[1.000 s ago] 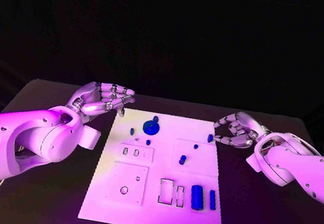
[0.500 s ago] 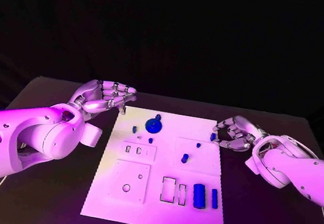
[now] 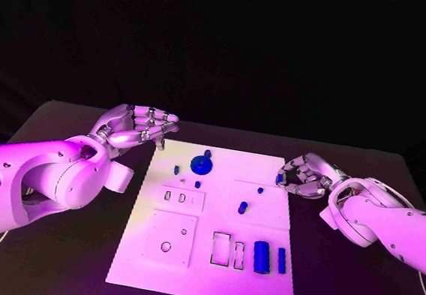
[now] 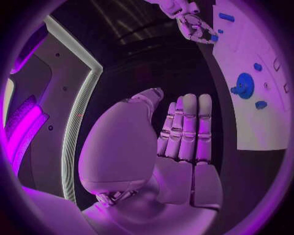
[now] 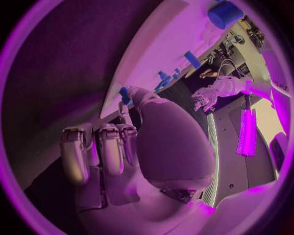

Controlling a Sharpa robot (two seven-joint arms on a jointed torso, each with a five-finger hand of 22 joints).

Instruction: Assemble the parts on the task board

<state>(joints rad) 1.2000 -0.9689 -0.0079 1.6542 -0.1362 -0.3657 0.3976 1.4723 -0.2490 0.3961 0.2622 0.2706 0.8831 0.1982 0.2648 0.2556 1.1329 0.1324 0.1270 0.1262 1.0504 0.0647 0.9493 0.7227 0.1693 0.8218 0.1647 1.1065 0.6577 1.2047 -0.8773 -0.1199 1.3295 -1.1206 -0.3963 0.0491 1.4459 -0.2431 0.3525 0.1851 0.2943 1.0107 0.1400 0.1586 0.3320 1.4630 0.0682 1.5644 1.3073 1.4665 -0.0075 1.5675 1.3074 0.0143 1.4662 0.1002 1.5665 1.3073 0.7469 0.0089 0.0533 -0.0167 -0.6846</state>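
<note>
Black table (image 3: 56, 244), white task board (image 3: 203, 283). Small blue peg (image 3: 279, 178) at right hand (image 3: 304, 176), grip unclear; likely light, rigid, slippery: pinch sides. Left hand (image 3: 134, 129) empty, fingers loosely apart.

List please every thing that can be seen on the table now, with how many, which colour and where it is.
table: one, black, under everything.
task board: one, white, middle of the table, between the two arms.
gear: one, blue, round, far part of the board, left of centre.
small parts: several, blue, scattered over the far half of the board; exact count unclear.
long parts: two, blue, side by side in the near right part of the board.
left hand: one, silver, beside the board's far left corner, holding nothing, fingers curled.
right hand: one, silver, at the board's far right edge, next to a small blue part; contact unclear.
</note>
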